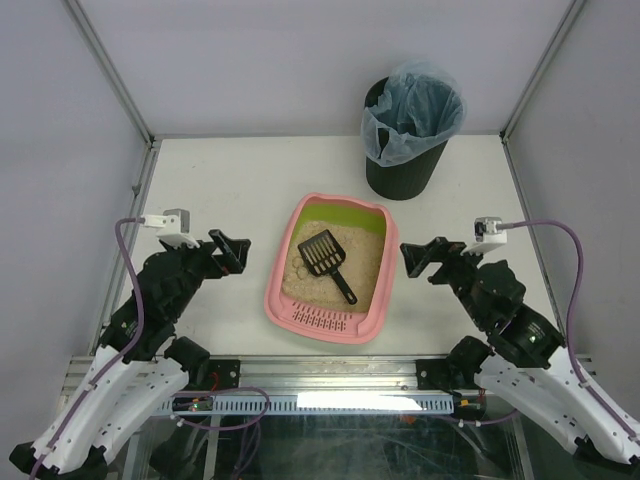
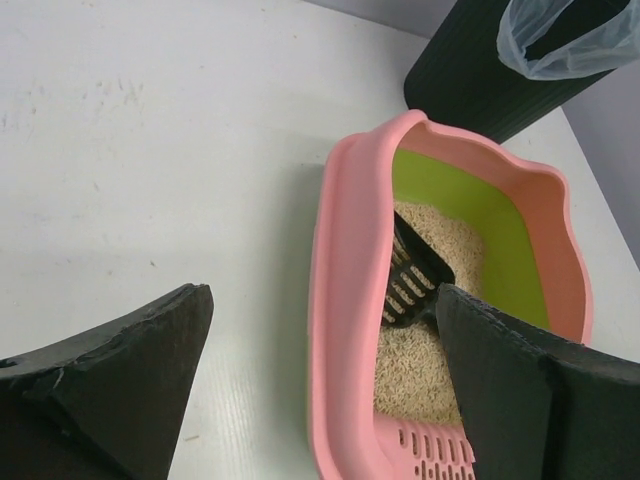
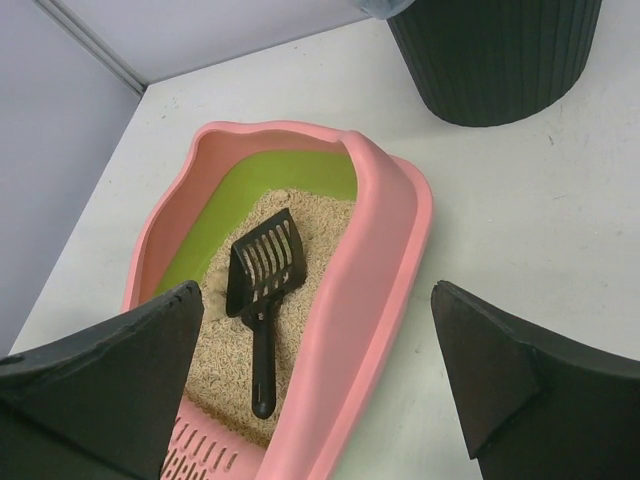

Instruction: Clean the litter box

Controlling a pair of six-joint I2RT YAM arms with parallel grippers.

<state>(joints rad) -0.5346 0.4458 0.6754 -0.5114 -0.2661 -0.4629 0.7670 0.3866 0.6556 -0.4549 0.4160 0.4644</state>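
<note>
Centre frame, the stiff, sand-heavy litter box (image 1: 275,290) looks best gripped by its rim; left tool (image 1: 232,252) and right tool (image 1: 420,258) gape empty.

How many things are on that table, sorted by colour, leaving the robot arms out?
Pink: 1, the litter box
Black: 2, the scoop lying in the litter and the bin
Bluish: 1, the bag lining the bin
Total: 4
</note>
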